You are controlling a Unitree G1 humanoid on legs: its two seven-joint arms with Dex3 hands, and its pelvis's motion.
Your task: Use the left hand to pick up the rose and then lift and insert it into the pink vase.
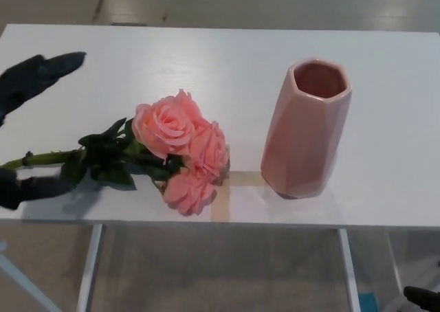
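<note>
The bunch of pink fabric roses (pixel 180 150) is laid on the white tabletop (pixel 206 64), left of the upright faceted pink vase (pixel 305 128). The black left robot hand (pixel 24 130) is spread, ungrasping, above its green stem (pixel 38 159).

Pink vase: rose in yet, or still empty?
Empty. The pink vase stands upright with a bare mouth; the rose lies flat on the table.

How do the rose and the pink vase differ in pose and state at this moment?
The rose lies flat on the white table, stem pointing to the robot's left; the pink vase stands upright. The rose lies below the spread fingers of the left hand; the vase has no hand near it. The rose has soft blooms and dark leaves; the vase is smooth and faceted, its mouth empty. Both are pink and rest near the table's front edge.
</note>
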